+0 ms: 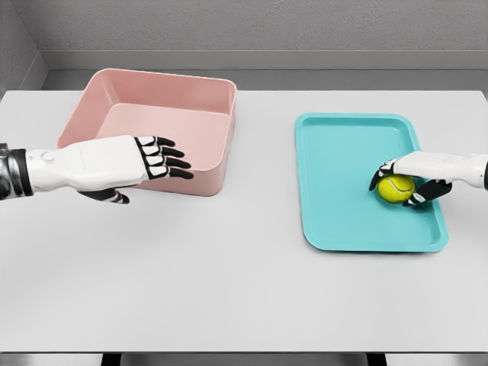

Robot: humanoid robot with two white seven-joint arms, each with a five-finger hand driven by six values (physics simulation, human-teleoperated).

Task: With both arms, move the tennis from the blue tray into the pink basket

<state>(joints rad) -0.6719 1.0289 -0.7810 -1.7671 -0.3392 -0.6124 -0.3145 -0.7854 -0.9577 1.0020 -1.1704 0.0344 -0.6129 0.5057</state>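
Two containers on white table: pink basket, blue tray; grey wall behind.

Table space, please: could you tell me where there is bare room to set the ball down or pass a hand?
Bare table runs along the near edge and between the pink basket and blue tray. The tray's far half is free. It is crowded where the right hand wraps the tennis ball, and where the left hand hovers before the basket.

Yellow-green tennis ball on blue tray
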